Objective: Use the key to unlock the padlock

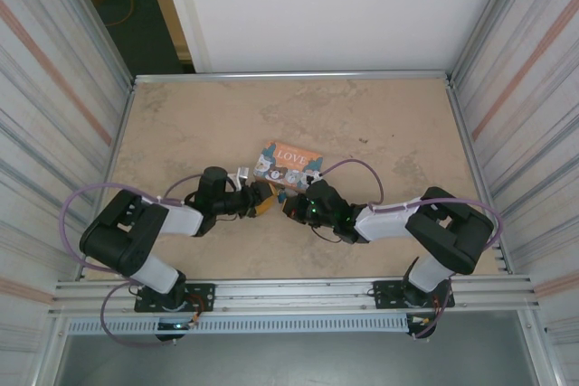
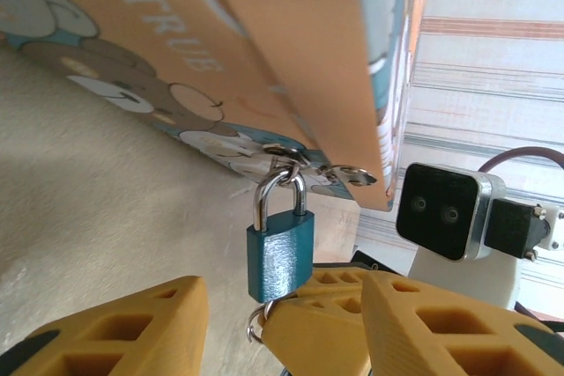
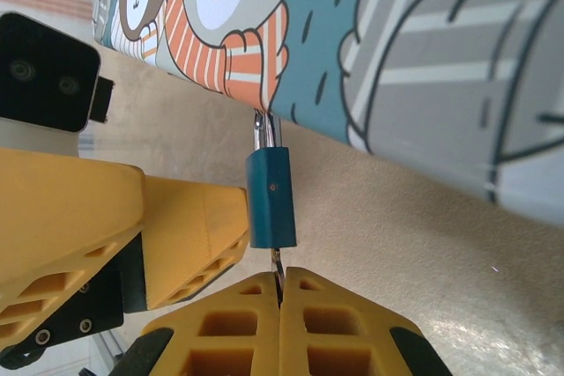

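Step in hand, by the look of it: key set into the keyway, turn not yet made.

At the right gripper (image 3: 280,304): clenched pad to pad on the key (image 3: 277,263), with only a thin sliver of blade showing just ahead of the tips. Runs straight on into the base of the padlock (image 3: 270,195), which sits directly ahead of those tips. How deep the blade sits: cannot tell. Beside the same tips, a small key ring (image 2: 256,328) dangling.

At the left gripper (image 2: 282,295): spread, clamped on nothing. Stands astride the padlock, lock body between the two fingers (image 2: 132,328) and just ahead of them. Shows a clear gap on both sides in the left wrist view. In the right wrist view, looks close against the lock's side with one finger, though not touching.

Above both sets of tips: shackle (image 2: 280,193) seated in the body, so not yet unlocked, and hooked through the hasp (image 2: 304,160) of the box (image 2: 291,50). Hangs free otherwise.

Next, probably: closing the left fingers onto the lock body to steady it, then rolling the right wrist about the blade's own line. Calls for a straight, in-line twist with no sideways push. Risks swinging the loose lock or slipping off the thin blade otherwise.
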### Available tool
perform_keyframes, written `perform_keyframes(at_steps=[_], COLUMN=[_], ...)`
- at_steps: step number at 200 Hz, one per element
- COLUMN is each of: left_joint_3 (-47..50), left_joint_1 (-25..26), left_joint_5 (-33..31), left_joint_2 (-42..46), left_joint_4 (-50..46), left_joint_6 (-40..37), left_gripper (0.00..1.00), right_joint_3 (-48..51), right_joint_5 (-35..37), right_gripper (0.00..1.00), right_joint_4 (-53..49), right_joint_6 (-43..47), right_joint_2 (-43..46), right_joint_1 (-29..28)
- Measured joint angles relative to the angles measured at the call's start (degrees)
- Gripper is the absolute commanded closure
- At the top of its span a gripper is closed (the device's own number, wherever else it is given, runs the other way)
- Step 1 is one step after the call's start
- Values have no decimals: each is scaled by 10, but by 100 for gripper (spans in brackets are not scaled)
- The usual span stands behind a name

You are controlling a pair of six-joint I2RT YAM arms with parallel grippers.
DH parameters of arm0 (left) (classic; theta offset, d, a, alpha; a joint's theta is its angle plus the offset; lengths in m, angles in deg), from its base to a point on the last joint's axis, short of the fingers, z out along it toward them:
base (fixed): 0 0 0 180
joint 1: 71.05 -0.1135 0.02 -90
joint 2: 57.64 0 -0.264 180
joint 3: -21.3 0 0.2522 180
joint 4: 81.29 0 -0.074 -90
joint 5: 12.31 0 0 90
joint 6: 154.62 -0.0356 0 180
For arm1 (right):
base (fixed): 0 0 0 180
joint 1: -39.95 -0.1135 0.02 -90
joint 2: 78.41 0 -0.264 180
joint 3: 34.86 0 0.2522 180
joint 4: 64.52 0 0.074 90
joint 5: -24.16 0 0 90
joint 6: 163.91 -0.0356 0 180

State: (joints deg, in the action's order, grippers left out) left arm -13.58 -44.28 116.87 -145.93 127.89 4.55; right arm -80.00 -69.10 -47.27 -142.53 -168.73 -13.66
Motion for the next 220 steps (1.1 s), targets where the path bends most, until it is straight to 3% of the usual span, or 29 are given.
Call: perform_keyframes(at_steps=[179,220], left_joint_3=[-21,-21], left_joint_1=[34,36], left_joint_5=[-22,-24], left_joint_2=[-86,-86], left_joint_4=[97,97], left_joint_6=[31,33], left_gripper=[62,71], right_joint_3=[2,6], right_joint_5=[-16,-18], right_gripper=[100,100], right_joint_4=[1,15], right_joint_6=[-20,-41], right_joint_2=[4,4], right_joint_1=[5,8])
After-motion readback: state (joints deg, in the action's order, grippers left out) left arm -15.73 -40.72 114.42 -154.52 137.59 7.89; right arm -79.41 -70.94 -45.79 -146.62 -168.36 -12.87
